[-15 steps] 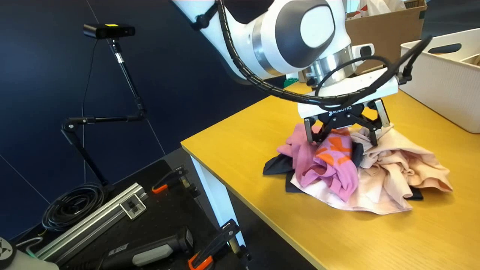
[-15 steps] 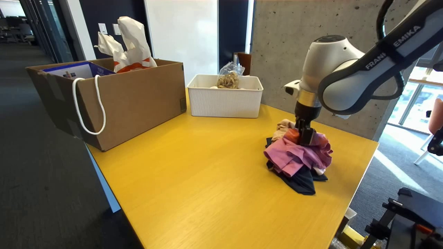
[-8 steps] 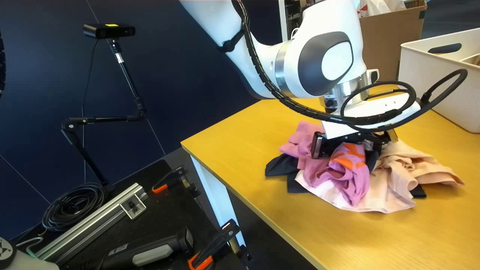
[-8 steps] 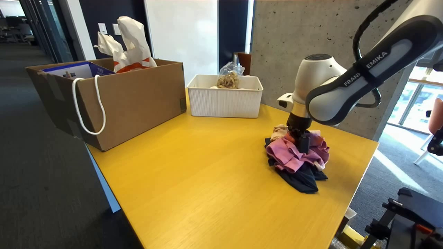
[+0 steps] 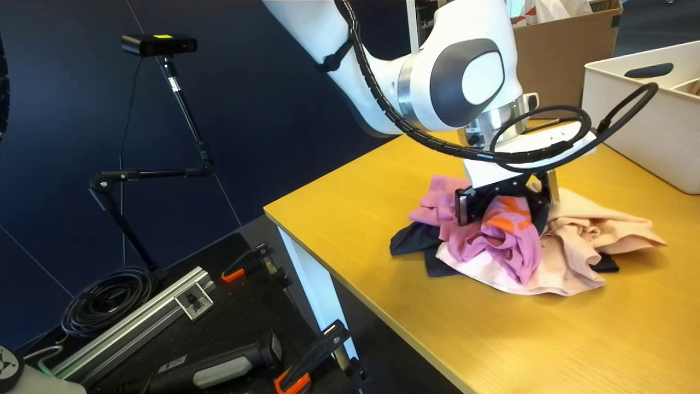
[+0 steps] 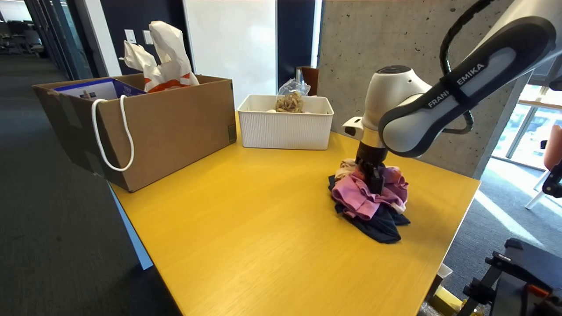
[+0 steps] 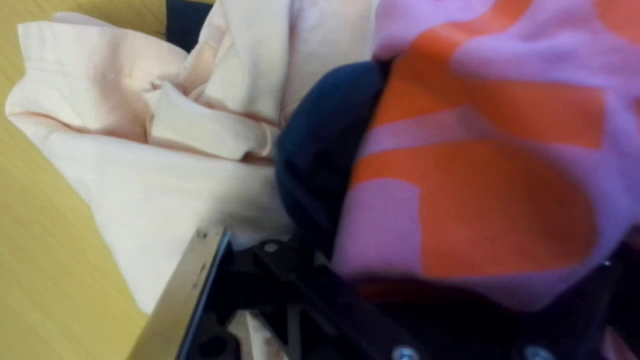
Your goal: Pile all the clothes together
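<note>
- Claw (image 5: 506, 214) spread, straddling a bunch of pink garment (image 5: 511, 251) and navy garment (image 5: 413, 239).
- Cream garment (image 5: 579, 260) partly beneath the pink one, all heaped on the worktop (image 5: 350, 213).

One white-and-grey jointed arm (image 5: 422, 90), in an exterior view slanting down from the left; one black metal two-finger gripper (image 5: 507, 212), pointing down, fingers (image 5: 462, 208) parted.

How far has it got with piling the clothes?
Done: the pink garment, cream garment and navy garment lie heaped together. In hand: the gripper straddles pink and navy folds; whether it grips is unclear. Left: perhaps gathering the cream garment's spread edge.
</note>
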### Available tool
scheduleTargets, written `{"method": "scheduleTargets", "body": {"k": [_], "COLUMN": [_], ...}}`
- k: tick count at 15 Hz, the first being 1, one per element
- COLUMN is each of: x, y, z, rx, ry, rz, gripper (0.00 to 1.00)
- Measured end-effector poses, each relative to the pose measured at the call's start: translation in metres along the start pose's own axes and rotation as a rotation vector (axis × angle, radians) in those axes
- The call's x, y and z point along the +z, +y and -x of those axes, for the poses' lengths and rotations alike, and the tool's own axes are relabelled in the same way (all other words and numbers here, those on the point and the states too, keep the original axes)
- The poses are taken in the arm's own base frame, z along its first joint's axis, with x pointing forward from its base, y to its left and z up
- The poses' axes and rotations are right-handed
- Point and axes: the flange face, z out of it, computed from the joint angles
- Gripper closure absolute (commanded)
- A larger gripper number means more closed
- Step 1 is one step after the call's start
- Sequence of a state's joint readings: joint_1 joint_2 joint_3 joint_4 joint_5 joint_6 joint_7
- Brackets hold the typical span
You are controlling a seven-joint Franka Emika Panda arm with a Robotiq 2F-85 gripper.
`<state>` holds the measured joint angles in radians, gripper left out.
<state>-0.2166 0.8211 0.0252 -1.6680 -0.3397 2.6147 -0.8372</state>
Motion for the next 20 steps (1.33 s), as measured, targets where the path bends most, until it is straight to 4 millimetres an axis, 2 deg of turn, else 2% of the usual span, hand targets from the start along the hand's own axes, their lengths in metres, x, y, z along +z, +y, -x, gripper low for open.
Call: {"method": "scheduleTargets", "body": {"k": [2, 3, 6, 8, 10, 13, 15, 17, 20], "x": [-0.006, -0.010, -0.034, -0.064, -0.104, -0.165, -0.194, -0.207, -0.205], "y": [-0.005, -0.007, -0.015, -0.021, -0.029, -0.045, -0.054, -0.064, -0.092], "z": [-0.015, -0.023, -0.049, -0.064, -0.076, -0.088, -0.094, -0.102, -0.125], "rx": [-0.001, 0.001, 0.028, 0.051, 0.067, 0.075, 0.070, 0.053, -0.012], "ry": [0.006, 0.010, 0.026, 0.039, 0.054, 0.088, 0.111, 0.127, 0.150], "rz": [0.007, 0.013, 0.042, 0.074, 0.118, 0.178, 0.197, 0.195, 0.169], "gripper": [0.95, 0.99, 1.00, 1.00, 1.00, 1.00, 1.00, 1.00, 1.00]}}
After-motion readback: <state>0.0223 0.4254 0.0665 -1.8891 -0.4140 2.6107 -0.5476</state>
